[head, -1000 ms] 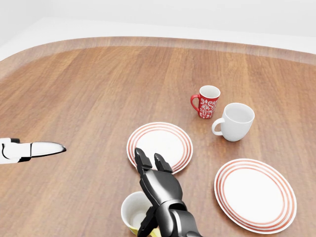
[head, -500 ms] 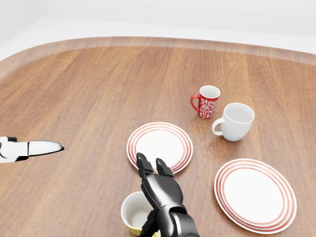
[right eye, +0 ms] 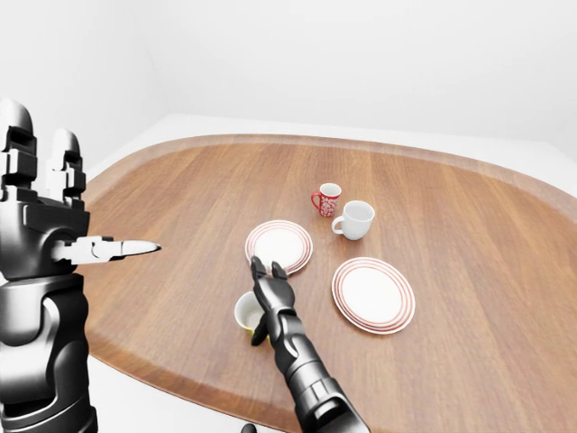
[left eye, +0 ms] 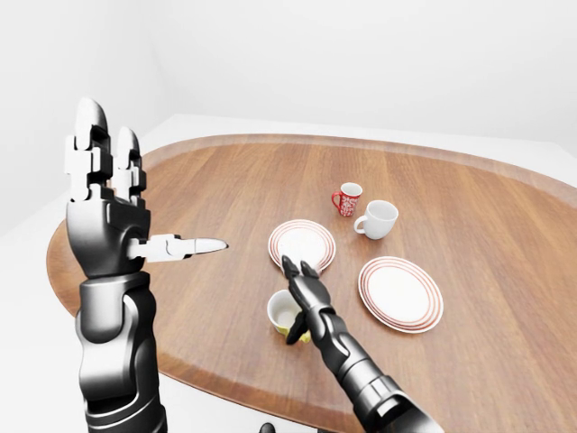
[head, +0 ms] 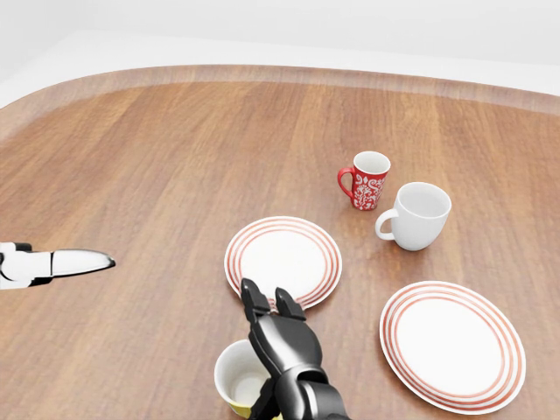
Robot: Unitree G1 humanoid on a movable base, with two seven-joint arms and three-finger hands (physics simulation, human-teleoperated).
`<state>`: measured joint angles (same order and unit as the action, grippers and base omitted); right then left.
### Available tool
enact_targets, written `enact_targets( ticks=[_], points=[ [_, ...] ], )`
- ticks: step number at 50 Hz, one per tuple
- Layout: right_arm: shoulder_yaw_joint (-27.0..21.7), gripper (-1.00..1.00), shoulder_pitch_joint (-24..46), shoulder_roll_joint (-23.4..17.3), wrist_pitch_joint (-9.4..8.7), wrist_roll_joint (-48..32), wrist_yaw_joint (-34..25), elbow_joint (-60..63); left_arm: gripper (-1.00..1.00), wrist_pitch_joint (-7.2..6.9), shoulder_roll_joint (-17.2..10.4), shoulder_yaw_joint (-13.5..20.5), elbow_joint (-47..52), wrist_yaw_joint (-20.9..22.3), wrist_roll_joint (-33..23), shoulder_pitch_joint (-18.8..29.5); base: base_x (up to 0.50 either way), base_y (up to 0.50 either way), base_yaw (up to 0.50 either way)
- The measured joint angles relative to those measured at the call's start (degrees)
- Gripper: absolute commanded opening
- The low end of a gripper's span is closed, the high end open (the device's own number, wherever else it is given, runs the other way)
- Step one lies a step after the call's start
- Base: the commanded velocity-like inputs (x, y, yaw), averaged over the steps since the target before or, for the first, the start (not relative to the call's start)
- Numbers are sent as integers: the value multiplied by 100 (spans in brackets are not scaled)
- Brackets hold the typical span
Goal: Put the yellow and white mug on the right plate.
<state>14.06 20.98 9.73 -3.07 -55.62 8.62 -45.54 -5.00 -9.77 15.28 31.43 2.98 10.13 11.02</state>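
Fingers of the right hand (head: 278, 337) spread open over the yellow and white mug (head: 238, 378) near the table's (head: 157, 175) bottom edge; left hand (left eye: 106, 216) raised, fingers extended, holding nothing.

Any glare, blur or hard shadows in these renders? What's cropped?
Head view: sharp, even lighting, soft shadows beside the white mug and red mug; the yellow and white mug is cut by the bottom edge and partly hidden by the right hand. Left-eye view: wide, table rim curves, left hand looms large; no glare.
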Motion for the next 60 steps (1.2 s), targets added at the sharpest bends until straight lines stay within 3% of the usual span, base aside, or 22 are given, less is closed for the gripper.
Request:
enact_targets(
  ticks=[9,10,11,12,29,50,60],
  points=[
    [-32,100,78,3,87,30,124,-280,100,0,2,-6,-8,1,-5,4,0,0,0],
    [-35,55,84,3,95,34,135,-306,100,0,2,-7,-9,1,-6,5,0,0,0],
    [-40,-35,92,3,103,37,134,-324,100,0,2,-7,-10,0,-6,7,0,0,0],
    [-36,-100,102,15,114,52,105,-331,100,0,1,-6,-11,0,-6,8,0,0,0],
    [-71,-100,143,-13,119,75,66,-392,100,0,3,-2,-10,1,-1,7,0,0,0],
    [-313,-100,197,-375,-179,270,-450,507,100,0,-9,1,-45,-9,6,15,0,0,0],
    [-538,-100,346,-671,-193,389,-607,932,100,0,-5,-2,-37,-4,-5,8,0,0,0]
  ],
)
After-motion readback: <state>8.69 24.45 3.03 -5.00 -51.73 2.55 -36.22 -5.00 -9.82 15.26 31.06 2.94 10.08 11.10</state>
